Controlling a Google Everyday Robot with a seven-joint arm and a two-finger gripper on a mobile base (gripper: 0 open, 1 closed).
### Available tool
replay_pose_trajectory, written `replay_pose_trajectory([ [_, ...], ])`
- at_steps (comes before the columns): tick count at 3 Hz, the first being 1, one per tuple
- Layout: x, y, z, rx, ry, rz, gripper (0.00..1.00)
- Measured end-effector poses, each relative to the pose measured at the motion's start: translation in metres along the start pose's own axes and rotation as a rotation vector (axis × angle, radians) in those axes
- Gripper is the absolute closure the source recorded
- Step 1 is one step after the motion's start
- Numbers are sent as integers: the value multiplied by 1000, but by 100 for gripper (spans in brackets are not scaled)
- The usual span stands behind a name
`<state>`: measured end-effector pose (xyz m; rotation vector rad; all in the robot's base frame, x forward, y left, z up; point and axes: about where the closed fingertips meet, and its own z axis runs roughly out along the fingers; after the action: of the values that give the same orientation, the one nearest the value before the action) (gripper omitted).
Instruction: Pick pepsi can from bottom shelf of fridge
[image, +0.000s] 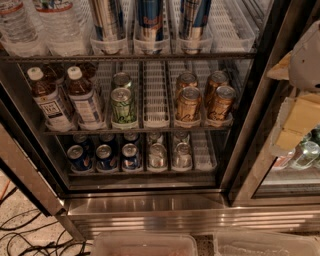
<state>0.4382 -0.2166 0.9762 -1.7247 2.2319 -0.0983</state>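
Note:
The fridge stands open, with a steel base and a dark interior. On its bottom shelf, three dark-blue pepsi cans stand at the front of the left lanes, with more behind them. Two plain silver cans stand to their right. My gripper, white with yellowish parts, hangs at the right edge of the view. It is in front of the right glass door, well to the right of the pepsi cans and above them, and holds nothing that I can see.
The middle shelf holds tea bottles, green cans and gold cans. Tall cans and water bottles stand above. The opened door frame slants at left. Cables lie on the floor. Clear bins sit below.

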Motion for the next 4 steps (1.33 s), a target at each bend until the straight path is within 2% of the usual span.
replay_pose_trajectory([
  [2,-3,-2,-4,18,13,-1,0],
  [3,-13,5,15,10,14,-1,0],
  [4,-23,33,53,-19,-44,-6,0],
])
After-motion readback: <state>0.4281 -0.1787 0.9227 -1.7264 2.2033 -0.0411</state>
